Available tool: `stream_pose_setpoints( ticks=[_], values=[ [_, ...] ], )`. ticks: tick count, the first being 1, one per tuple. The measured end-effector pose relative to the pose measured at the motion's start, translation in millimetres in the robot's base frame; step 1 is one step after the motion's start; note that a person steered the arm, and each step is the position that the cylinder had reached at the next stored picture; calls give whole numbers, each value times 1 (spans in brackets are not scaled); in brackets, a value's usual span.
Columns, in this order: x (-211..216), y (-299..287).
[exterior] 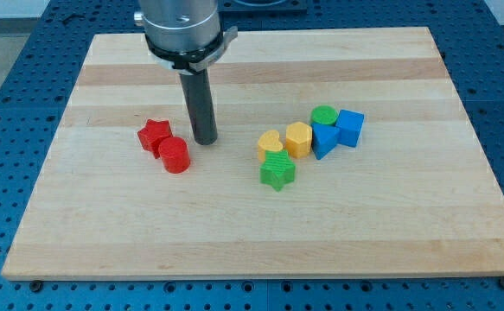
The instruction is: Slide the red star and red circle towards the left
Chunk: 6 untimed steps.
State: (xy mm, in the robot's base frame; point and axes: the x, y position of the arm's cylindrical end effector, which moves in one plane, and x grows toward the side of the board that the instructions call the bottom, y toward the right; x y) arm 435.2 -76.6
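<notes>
The red star [154, 134] lies on the wooden board [260, 225] left of the middle. The red circle [175, 155] sits just below and to the right of it, touching it. My tip [204, 141] is down on the board just right of the red circle and slightly above it, with a small gap to both red blocks.
A cluster lies right of the middle: a yellow heart [271, 144], a yellow hexagon [298, 138], a green star [277, 171], a green circle [324, 116], a blue triangle [324, 140] and a blue cube [350, 127]. The board's left edge is beyond the red star.
</notes>
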Motion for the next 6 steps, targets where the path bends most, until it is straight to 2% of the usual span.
stream_pose_setpoints(
  ticks=[2, 5, 6],
  values=[
    [18, -4],
    [18, -61],
    [18, -46]
  ],
)
